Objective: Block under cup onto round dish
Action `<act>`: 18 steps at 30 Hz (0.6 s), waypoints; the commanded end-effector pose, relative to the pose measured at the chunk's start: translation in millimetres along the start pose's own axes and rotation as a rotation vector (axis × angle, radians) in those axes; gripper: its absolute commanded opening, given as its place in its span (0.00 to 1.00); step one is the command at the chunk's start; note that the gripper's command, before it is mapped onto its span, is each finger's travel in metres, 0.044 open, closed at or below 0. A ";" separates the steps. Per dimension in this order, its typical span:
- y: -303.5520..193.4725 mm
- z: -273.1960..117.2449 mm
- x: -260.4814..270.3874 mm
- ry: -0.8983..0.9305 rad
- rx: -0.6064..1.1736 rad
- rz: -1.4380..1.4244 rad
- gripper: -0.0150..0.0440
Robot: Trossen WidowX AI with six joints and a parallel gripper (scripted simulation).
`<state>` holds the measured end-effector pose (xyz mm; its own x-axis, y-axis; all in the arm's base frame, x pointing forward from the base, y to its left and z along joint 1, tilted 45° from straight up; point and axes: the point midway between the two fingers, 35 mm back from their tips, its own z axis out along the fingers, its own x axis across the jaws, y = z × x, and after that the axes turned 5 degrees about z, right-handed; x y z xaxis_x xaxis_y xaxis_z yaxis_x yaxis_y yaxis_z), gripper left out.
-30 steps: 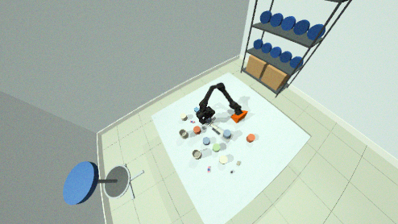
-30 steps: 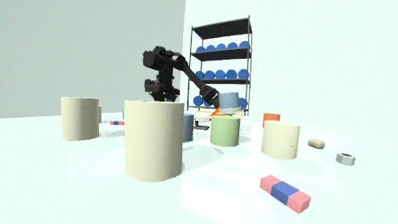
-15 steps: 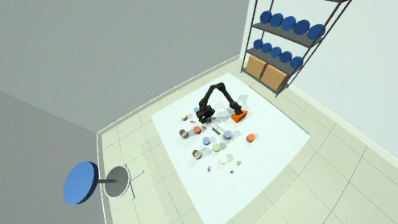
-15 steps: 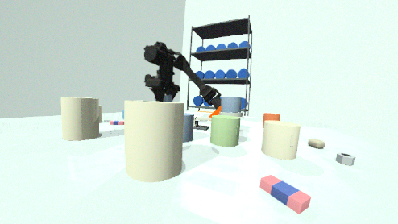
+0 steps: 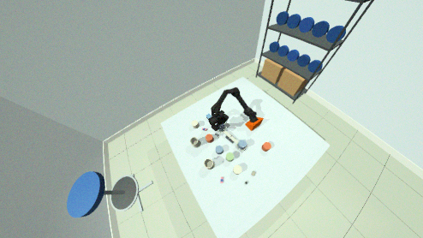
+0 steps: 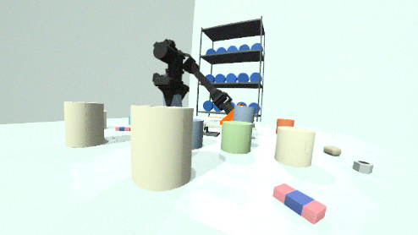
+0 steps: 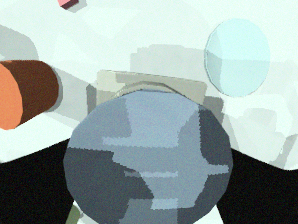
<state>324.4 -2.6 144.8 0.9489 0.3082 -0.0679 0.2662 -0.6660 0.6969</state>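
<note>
My gripper [image 5: 220, 126] [image 6: 173, 101] is shut on one blue-grey cup [image 6: 178, 101] [image 7: 155, 145], with a black finger on either side of it. The held cup is over one end of the balance [image 5: 231, 137] [image 7: 111, 84]. Its lower part is hidden in the exterior view, and I cannot tell whether it touches the end platform. The other blue-grey cup [image 5: 242, 144] [image 6: 244, 113] stands on the balance's opposite end, nearer the arm's orange base. The round pale cyan dish [image 7: 237, 57] lies beside the balance, at the upper right in the wrist view. A pink-and-blue block is visible.
An orange-red cylinder [image 5: 209, 138] [image 7: 11, 95] stands near the balance. A blue cylinder [image 5: 219, 150], a green one [image 5: 229, 157] [image 6: 236, 137] and a cream one [image 5: 237, 169] [image 6: 294, 145] stand farther off. Two beige cups [image 6: 162, 145] [image 6: 84, 124] stand toward the exterior camera.
</note>
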 end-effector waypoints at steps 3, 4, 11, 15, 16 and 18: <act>2.4 -12.2 4.5 0.024 -0.002 0.012 0.25; 2.4 -13.5 4.6 0.025 -0.002 0.011 0.25; 2.2 -22.6 4.7 0.032 -0.002 0.006 0.25; 2.1 -27.8 4.7 0.036 -0.001 0.002 0.25; 2.0 -29.1 4.7 0.037 -0.001 0.002 0.25; 2.0 -31.7 4.6 0.038 -0.001 0.000 0.25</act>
<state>320.7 15.6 158.9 0.9410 0.3316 -0.0669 0.2844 -0.6685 0.6872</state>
